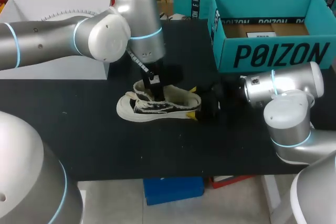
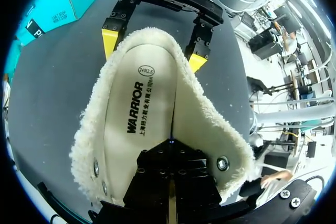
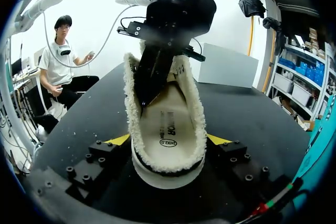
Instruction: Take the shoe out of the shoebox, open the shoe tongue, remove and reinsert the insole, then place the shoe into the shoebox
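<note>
**Shoe clamped at the heel while the other arm works inside**

Shoe (image 1: 157,107) is out of the shoebox (image 1: 273,53) and sits on its sole on the black tabletop (image 1: 79,124). The box stands open, well beyond the right fingers (image 1: 195,113).

Those right fingers straddle the heel, one yellow tip on each side of the fleecy collar. Both tips touch it, spread about as wide as the heel itself. To me that reads as a plain clamp job, holding the shoe so it doesn't skid or tip when the other arm pokes around inside.

The left fingers (image 2: 170,153) come down from above into the shoe's opening, toward the laced end. They're closed to a thin seam, with their yellow tips buried in the shoe where neither wrist view shows them. Whether they pinch something (the tongue? the front edge of the insole?) or just press down, I honestly can't tell.

The insole (image 2: 139,108) lies flat in the shoe between the two sets of fingers, printed side up, with fleece all around it. At the heel end it looks properly seated.

The layout makes sense to me: heel toward the right arm, laces toward the left, so each arm gets its own end and they don't collide. My guess is we're somewhere in the insole step, but lifting out or tucking back in? No idea. If the heel grip is weak, a pull from the left fingers could drag the whole shoe along.
</note>
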Tool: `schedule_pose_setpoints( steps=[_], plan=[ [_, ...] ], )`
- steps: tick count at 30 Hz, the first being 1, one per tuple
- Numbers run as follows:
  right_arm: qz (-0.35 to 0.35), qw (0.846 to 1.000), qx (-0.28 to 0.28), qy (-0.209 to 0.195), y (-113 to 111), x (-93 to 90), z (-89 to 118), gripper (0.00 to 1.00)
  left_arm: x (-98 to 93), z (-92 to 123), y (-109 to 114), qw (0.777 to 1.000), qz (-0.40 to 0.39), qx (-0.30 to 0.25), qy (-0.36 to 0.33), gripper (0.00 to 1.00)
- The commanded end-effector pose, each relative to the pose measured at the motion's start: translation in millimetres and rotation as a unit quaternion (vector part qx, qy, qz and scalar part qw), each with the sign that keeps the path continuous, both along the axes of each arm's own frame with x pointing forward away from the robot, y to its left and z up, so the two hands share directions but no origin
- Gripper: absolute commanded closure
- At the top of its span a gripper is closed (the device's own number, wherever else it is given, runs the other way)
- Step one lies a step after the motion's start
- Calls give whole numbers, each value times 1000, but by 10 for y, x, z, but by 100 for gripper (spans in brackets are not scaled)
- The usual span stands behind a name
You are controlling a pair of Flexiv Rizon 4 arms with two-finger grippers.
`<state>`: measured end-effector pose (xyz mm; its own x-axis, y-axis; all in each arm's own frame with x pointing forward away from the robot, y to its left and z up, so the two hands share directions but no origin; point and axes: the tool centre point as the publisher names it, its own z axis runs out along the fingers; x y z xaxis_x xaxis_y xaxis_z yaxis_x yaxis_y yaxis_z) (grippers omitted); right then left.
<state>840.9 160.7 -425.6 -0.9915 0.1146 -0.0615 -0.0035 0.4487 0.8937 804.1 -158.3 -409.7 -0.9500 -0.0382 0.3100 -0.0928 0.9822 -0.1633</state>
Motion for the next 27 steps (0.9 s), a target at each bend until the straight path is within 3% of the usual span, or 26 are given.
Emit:
schedule_pose_setpoints(
  steps=[1, 27],
  plan=[
    [0, 1000, -1, 1, 4, 11, 9, 100, -28, -74, -63, 1000, -1, -1, 0, 100],
    [0, 1000, -1, 1, 4, 11, 9, 100, -14, -248, -200, 1000, 5, 25, -11, 100]
  ],
)
